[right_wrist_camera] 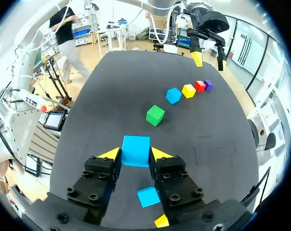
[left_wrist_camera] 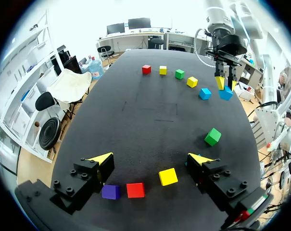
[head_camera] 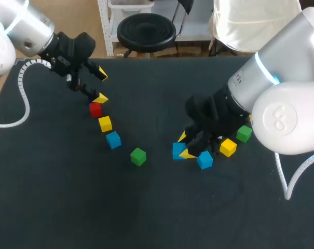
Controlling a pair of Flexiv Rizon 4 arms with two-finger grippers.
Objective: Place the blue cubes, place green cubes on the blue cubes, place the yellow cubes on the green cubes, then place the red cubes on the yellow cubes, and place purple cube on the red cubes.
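Your right hand (right_wrist_camera: 135,154) clamped on blue cube (right_wrist_camera: 135,147), to right of lone green cube (head_camera: 138,156). Second blue cube (head_camera: 204,160) just beyond hand, farther from green cube. Your left hand (left_wrist_camera: 151,159), fingers wide apart, hovers over purple cube (left_wrist_camera: 110,191) and red cube (left_wrist_camera: 135,189), at far end of row running up-left from green cube.

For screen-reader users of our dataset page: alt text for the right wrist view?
The right gripper has its jaws shut on a blue cube, a second blue cube on the table beneath. Ahead lie a green cube, then a row of blue, yellow, red and purple cubes near the open left gripper.
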